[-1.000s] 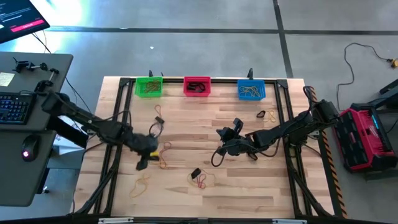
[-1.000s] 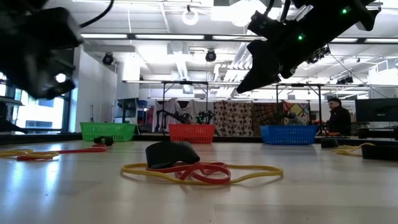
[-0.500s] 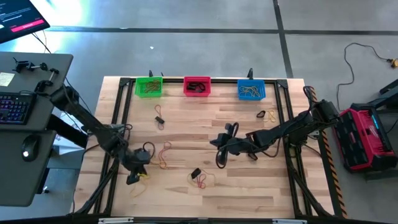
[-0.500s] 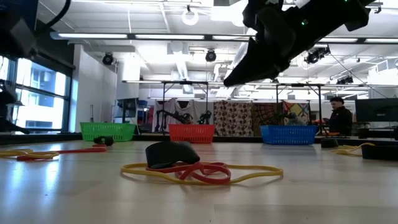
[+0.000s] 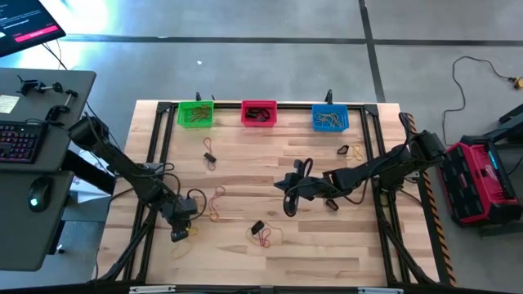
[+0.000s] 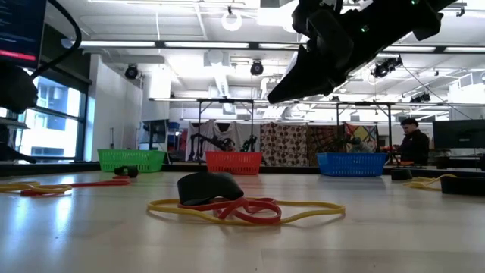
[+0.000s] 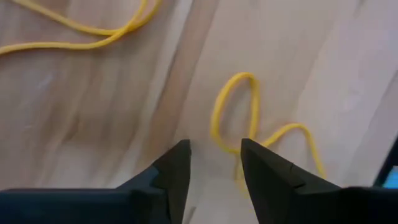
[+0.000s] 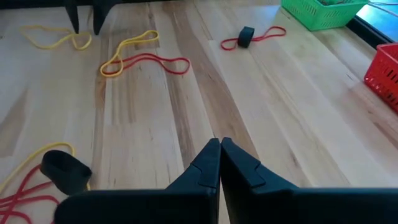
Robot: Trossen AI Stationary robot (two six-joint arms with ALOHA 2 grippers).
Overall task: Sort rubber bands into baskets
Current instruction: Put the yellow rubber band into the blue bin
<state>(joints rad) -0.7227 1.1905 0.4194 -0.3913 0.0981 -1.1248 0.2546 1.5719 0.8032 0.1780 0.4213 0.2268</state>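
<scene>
Since a second ago, the left gripper [image 7: 214, 163] is dropping to the table's near-left part, its fingers parting over a yellow rubber band [image 7: 239, 118] lying flat. Light and floppy, it probably wants pinching across one strand. The right gripper [image 8: 219, 163] is hovering closed mid-table.

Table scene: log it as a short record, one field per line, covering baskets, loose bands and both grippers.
baskets: green basket, red basket, blue basket in a row along the far edge
loose bands: yellow band just ahead of the left fingers; black, red and yellow cluster near the front
left gripper: low over the table, open, holding nothing
right gripper: mid-table, raised, shut, empty
</scene>
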